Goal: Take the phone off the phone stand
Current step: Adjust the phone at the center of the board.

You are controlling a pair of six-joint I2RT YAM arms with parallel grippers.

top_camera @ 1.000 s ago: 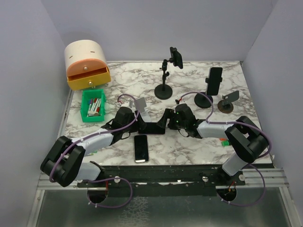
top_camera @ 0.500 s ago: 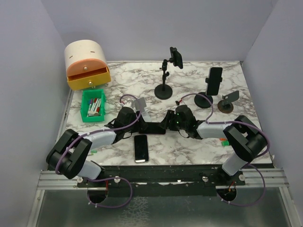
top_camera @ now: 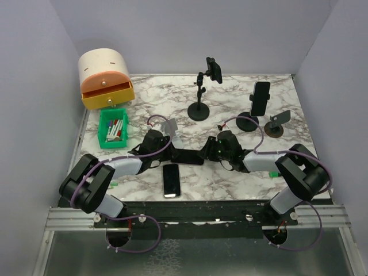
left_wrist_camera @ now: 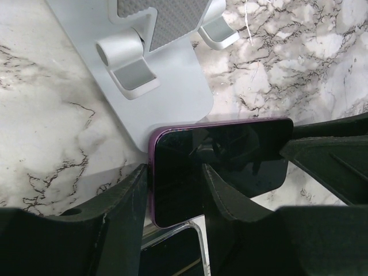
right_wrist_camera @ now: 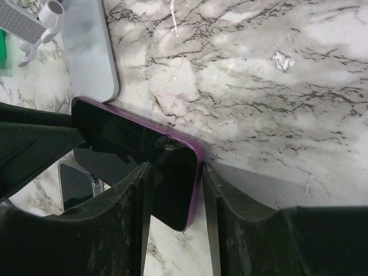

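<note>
Phone (top_camera: 188, 156) is off the stand (top_camera: 170, 127) and lies flat and crosswise just in front of the stand's base, between the two arms. It is a slim slab with rounded corners, a glossy black face and a purple rim. Stand is matte silver metal: flat base plate, tube hinges, ribbed grey pad on the rest. Desk (top_camera: 230, 103) is white marble veined in grey. Left gripper (top_camera: 172, 154) is at one short end and right gripper (top_camera: 206, 155) at the other, fingers black and dull. In the top view the phone is only a dark bar. Left wrist view shows the phone (left_wrist_camera: 221, 164) with its rim meeting the stand (left_wrist_camera: 155, 75) base edge. The left gripper (left_wrist_camera: 175, 172) jaws stand apart astride the end; cannot tell if they pinch. Right wrist view shows the same for the right gripper (right_wrist_camera: 175, 169) on the phone (right_wrist_camera: 135, 155): gap clear, clamp unclear. A second phone (top_camera: 171, 180) lies nearer.
</note>
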